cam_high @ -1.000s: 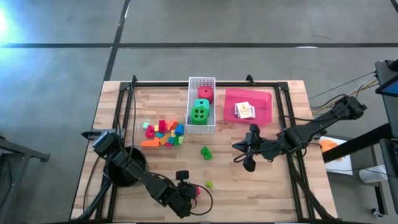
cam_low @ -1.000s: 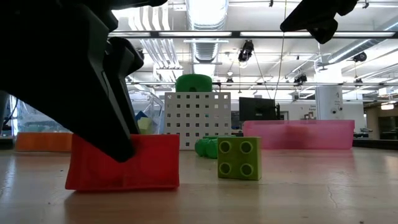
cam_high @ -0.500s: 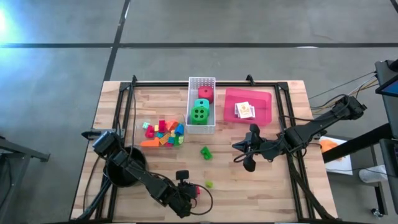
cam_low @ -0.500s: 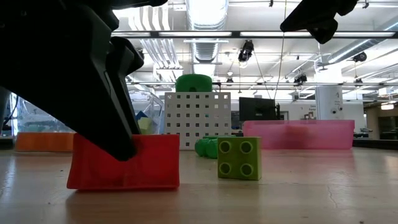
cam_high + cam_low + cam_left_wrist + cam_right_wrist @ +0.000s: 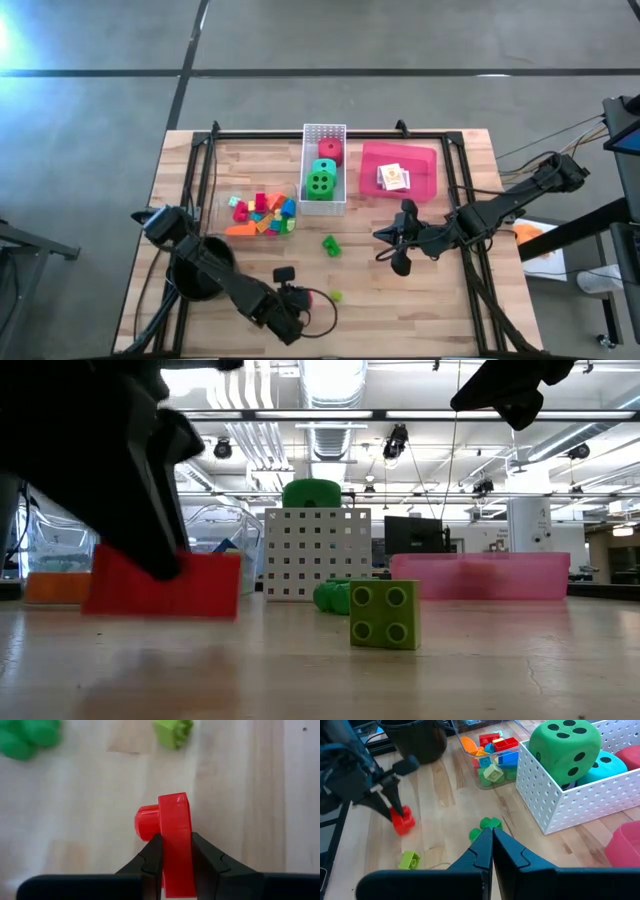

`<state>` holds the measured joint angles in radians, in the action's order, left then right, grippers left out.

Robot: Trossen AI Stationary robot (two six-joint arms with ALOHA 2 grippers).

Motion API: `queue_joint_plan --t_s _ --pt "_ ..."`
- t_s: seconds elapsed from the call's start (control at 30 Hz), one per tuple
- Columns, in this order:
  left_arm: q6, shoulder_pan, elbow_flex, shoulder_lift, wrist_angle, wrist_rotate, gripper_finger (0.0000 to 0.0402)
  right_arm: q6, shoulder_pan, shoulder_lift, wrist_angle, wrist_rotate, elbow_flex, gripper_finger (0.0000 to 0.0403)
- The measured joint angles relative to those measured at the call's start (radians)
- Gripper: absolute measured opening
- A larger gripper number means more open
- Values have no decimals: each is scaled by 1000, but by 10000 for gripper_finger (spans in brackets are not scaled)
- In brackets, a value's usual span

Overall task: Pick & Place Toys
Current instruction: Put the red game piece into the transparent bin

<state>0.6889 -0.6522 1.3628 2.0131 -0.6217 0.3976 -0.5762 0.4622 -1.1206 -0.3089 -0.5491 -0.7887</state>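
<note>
Near counter's front edge: left gripper (image 5: pixel 291 300) fingers (image 5: pixel 152 857) clamped on red brick (image 5: pixel 173 830), brick lifted clear of counter (image 5: pixel 420 290) in low view. Lime brick (image 5: pixel 337 296) just beside, on wood. Green toy (image 5: pixel 331 245) mid-counter. Basket (image 5: pixel 324 131) holds green die (image 5: pixel 320 181), teal die (image 5: pixel 326 166), red die (image 5: pixel 330 150). Brick pile (image 5: pixel 263 213) left of basket. Card pack (image 5: pixel 393 177) in red tray (image 5: pixel 425 160). Right gripper (image 5: pixel 386 247) right of centre, above counter, fingers (image 5: pixel 482 852) closed, empty.
</note>
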Motion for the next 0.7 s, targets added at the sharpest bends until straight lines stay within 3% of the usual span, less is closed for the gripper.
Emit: queue_joint_plan --t_s 0.57,0.7 --pt "-1 172 4 -242 -343 143 65 0 0 0 0 0 0 8" --pt "19 219 4 -315 -441 221 65 0 0 0 0 0 0 8"
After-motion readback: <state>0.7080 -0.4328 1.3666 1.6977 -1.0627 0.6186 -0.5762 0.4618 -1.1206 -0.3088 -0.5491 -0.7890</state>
